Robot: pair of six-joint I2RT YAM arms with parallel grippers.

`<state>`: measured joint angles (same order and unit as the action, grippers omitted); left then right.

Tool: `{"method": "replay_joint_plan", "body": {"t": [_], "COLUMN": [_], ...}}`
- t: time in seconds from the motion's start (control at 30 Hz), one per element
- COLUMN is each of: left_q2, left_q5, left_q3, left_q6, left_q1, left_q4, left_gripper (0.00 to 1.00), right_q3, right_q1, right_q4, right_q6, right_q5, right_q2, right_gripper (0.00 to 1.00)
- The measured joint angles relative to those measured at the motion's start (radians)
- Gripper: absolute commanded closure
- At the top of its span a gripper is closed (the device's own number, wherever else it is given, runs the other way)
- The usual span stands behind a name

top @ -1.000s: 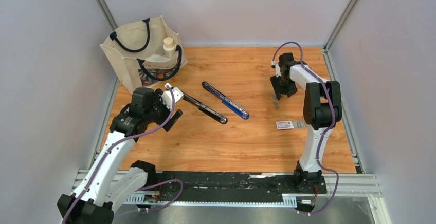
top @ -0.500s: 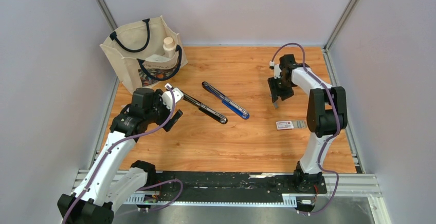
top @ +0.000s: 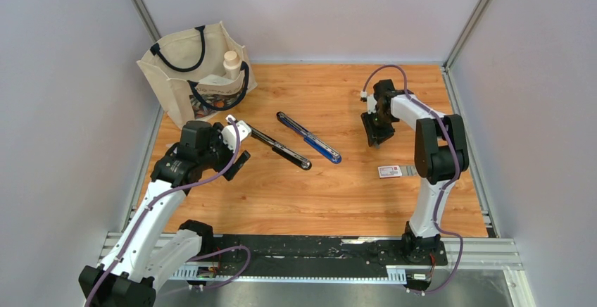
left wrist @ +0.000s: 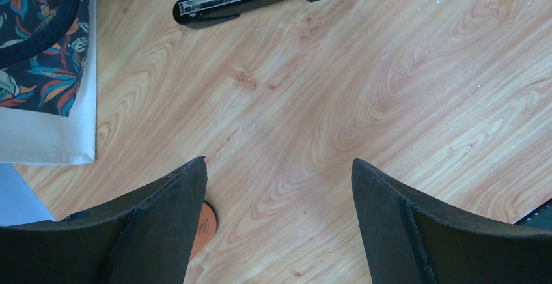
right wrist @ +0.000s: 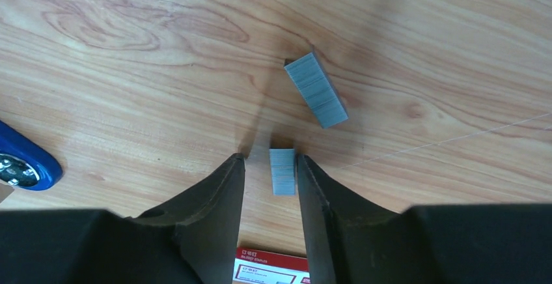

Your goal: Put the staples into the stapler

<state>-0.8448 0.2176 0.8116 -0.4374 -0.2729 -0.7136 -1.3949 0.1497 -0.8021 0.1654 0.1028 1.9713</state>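
At the right side of the table (top: 338, 194), the right gripper (right wrist: 270, 160) is lowered over the short staple strip (right wrist: 282, 173). Its jaws are narrowed to either side of the strip. The right finger is at or against the strip's edge and a gap shows on the left, so the strip is bracketed but not yet clamped. The long staple strip (right wrist: 316, 90) lies loose on the wood just beyond, apart from the short one. The staple box (right wrist: 270, 274), white with red print, sits just nearer the arm's base. The left gripper (left wrist: 276, 167) is spread wide over bare wood and holds nothing.

Handling, by judgement:
- The strips are light, stiff and smooth-sided.
- They are brittle along their length, since glued staples snap apart under a bend or a hard pinch.
- The short strip is best taken across its two long sides near mid-length, with a modest squeeze.
- It lies flat and low, so a finger could skid it along the wood instead of lifting it.

Count:
- Two loose staple strips, one short and one long.
- One staple box.
- Two staplers at mid-table, the blue stapler (top: 317, 143) and the black stapler (top: 280, 148). Both appear swung open, and the black one shows its metal channel.
- One tote bag (top: 190, 82) at the far left corner.
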Motion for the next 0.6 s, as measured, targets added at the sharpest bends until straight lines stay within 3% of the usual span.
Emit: {"method": "replay_joint_plan", "body": {"t": [0.6], "left_q2": [0.000], "left_q5": [0.001], "left_q3": [0.000], "left_q6": [0.000], "left_q1": [0.000], "left_q4": [0.000], "left_gripper": [0.10], "right_q3": [0.000], "right_q1": [0.011], "right_q4": [0.003], "right_q6": [0.023], "right_q5": [-0.042], "right_q2": [0.004], "right_gripper": [0.83]}}
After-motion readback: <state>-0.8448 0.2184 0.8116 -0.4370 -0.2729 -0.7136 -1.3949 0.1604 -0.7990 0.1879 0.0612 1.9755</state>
